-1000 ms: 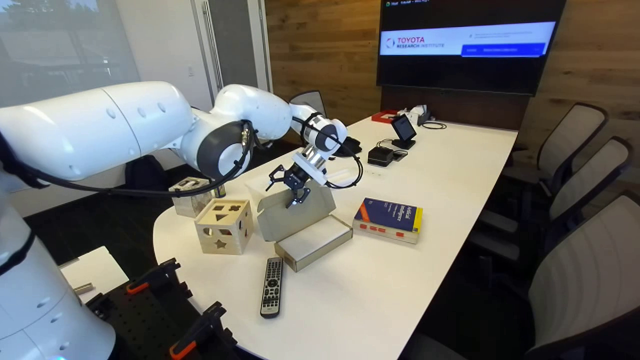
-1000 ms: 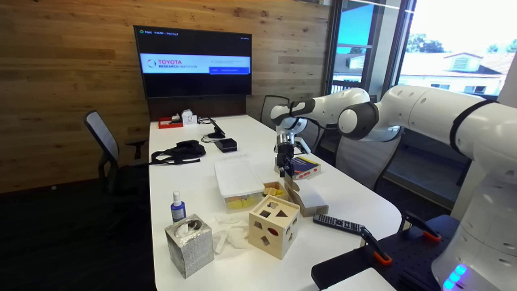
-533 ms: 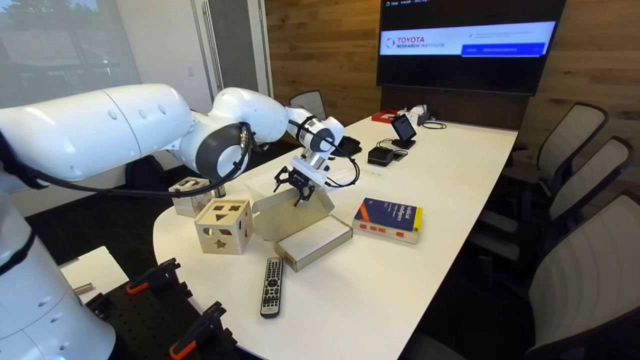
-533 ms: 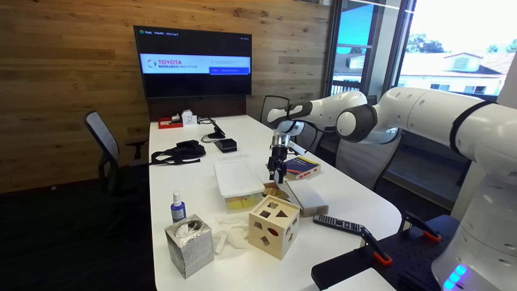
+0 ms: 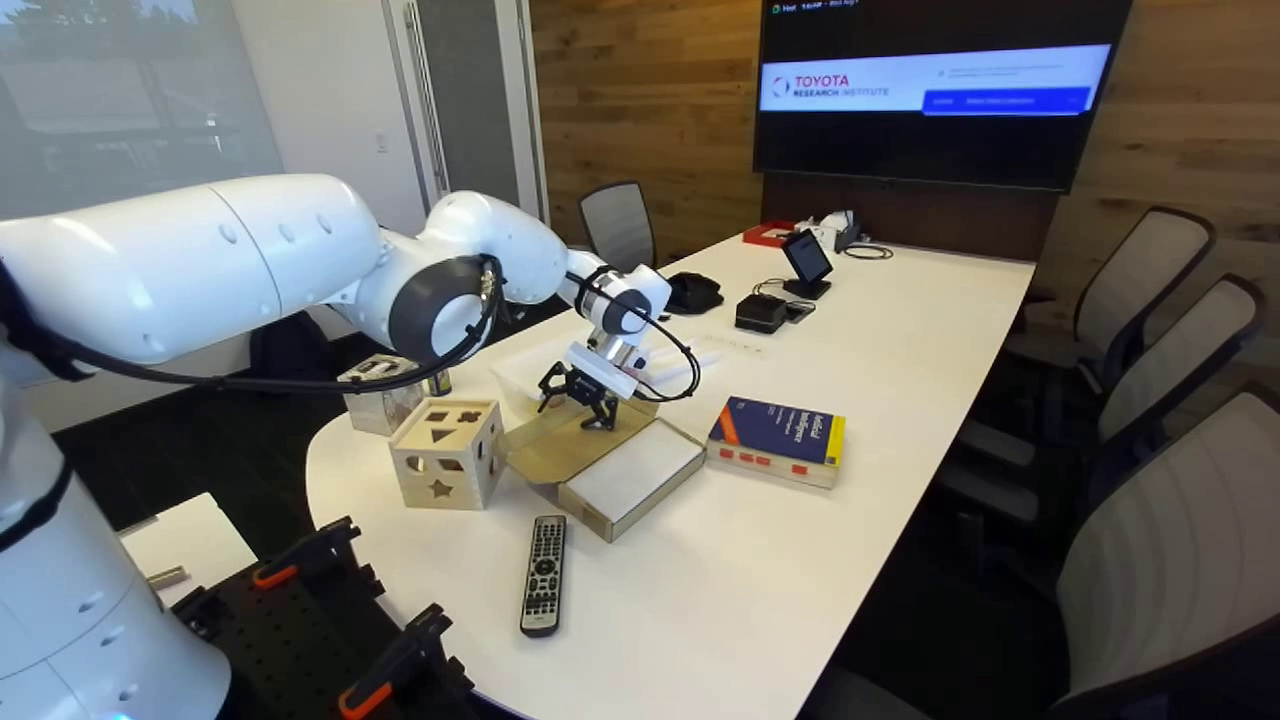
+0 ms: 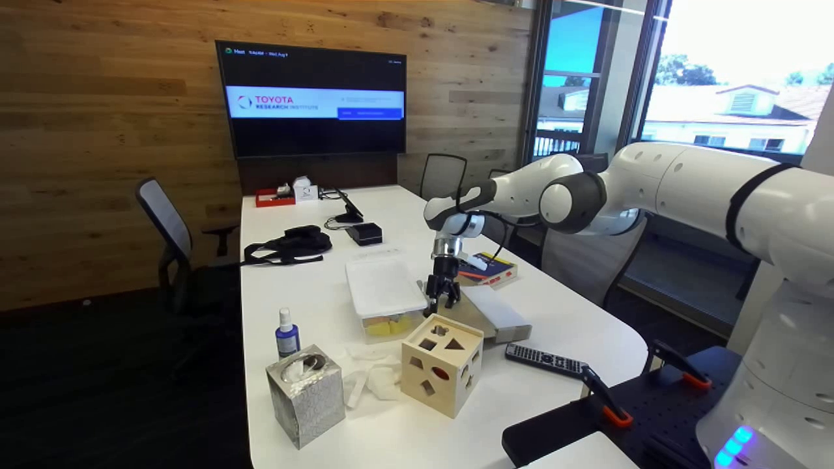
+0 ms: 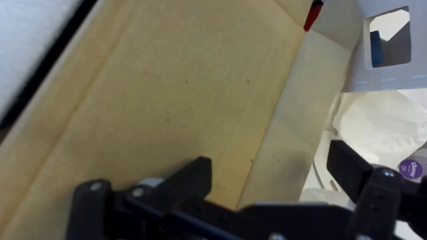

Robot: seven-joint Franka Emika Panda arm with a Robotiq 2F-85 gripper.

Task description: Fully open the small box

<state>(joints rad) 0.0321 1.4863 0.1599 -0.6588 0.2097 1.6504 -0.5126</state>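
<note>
Tissue box (image 5: pixel 385 408), silver: in an exterior view you have it toward ten o'clock of the small box (image 5: pixel 650 500). Wooden cube (image 5: pixel 447 453), with shape holes: nine o'clock, near the lid (image 5: pixel 550 445). Remote (image 5: pixel 544 575), lying face up: seven o'clock, near the small box. Gripper (image 5: pixel 572 416): fingers (image 7: pixel 195 176) spread apart above the lid, toward eleven o'clock; your wrist view has one over the lid, the other past its flap (image 7: pixel 308 93); contact cannot be told. Small box: on the table (image 5: pixel 700 600), at the clock's centre, lid open and sloping low. Book (image 5: pixel 775 435), blue cover: three o'clock, just beside the small box.
</note>
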